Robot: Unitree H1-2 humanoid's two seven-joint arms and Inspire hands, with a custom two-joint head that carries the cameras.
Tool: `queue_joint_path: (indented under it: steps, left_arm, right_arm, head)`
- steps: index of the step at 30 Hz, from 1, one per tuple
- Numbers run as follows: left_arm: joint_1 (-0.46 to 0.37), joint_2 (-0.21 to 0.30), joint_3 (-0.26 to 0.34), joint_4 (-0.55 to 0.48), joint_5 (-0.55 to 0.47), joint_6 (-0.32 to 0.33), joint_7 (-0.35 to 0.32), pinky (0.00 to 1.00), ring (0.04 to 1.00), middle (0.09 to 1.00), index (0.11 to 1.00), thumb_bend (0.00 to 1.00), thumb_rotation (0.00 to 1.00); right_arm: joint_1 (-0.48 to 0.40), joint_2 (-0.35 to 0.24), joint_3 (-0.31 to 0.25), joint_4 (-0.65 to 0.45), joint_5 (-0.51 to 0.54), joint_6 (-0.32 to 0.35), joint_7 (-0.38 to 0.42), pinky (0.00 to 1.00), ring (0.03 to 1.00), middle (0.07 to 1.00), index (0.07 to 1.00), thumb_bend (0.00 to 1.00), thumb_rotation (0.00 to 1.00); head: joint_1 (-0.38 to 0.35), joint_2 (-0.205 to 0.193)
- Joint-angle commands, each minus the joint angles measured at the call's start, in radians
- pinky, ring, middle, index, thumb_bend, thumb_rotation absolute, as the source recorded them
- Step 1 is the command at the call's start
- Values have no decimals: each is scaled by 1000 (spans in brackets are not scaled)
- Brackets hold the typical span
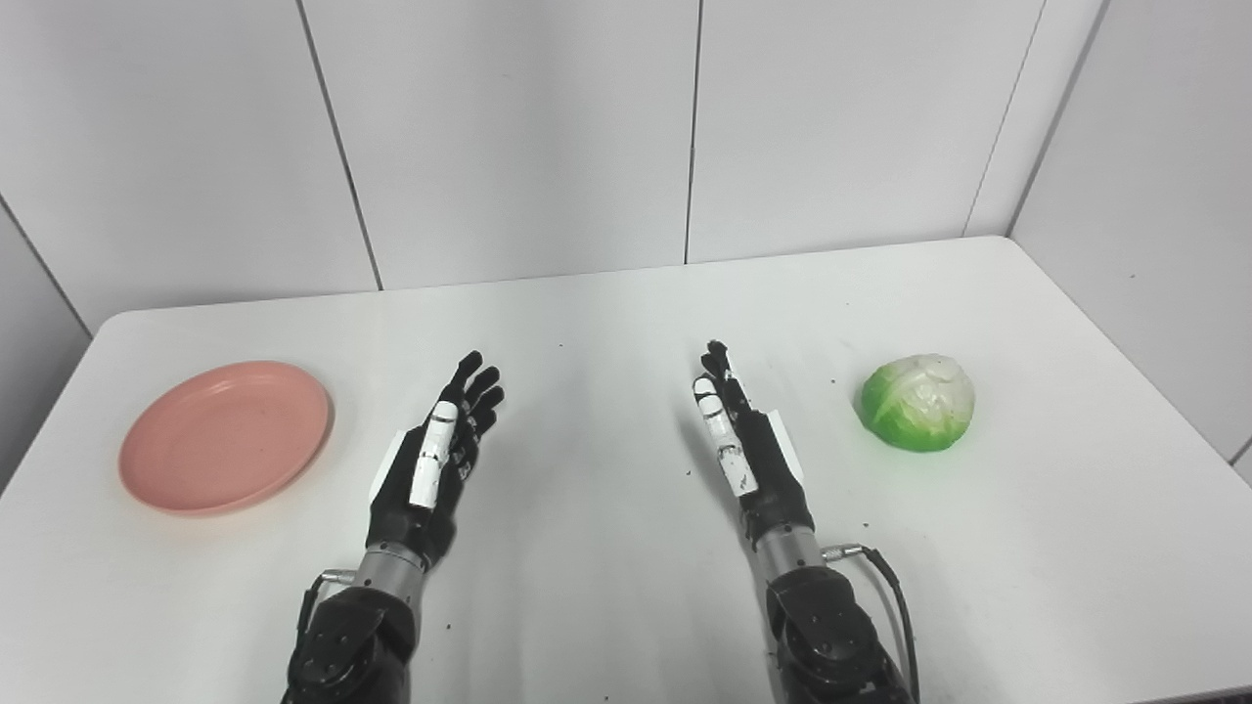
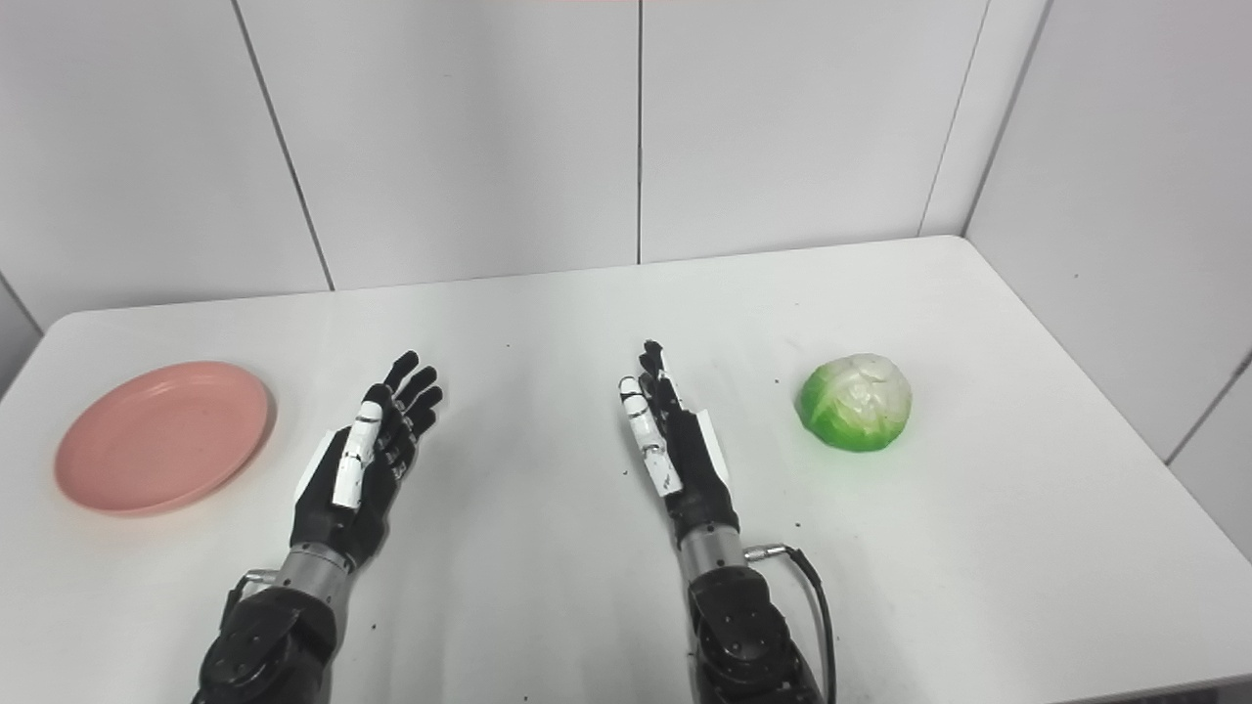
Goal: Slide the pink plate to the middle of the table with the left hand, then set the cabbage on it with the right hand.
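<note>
Plate [image 1: 225, 435] sat at the frame's left on the bench [image 1: 606, 323], cabbage [image 1: 918, 402] at right. Between them, left hand [image 1: 435, 460] and right hand [image 1: 743, 440] lay released, grasping nothing.

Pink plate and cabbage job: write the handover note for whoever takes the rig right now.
Left hand: open, empty, over the table just right of the pink plate, not touching it.
Right hand: open, empty, left of the cabbage, apart from it.
Plate sits at the table's left side; cabbage at its right side, on the bare tabletop.
Done: nothing yet.
Left: slide the plate to the middle with the left hand, then set the cabbage on it with the right.
</note>
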Motion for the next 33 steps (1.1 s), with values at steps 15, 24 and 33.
queue_joint_path:
  steps: [15,24,33]
  left_arm:
    - [57,-9,-6,34,10,-6,10,975,946,944,938,485,1000]
    - [59,-21,-6,27,13,3,15,958,942,946,941,482,1000]
    - [49,-57,-21,49,42,-9,46,949,935,946,941,480,1000]
  right_arm:
    - [12,-6,1,-7,2,-48,3,972,951,968,987,199,1000]
    - [16,-13,-1,-16,1,-44,5,964,947,961,974,194,1000]
    - [27,-34,-17,-55,55,-8,36,974,942,963,978,185,1000]
  head:
    - [23,9]
    - [51,12]
    - [217,-7]
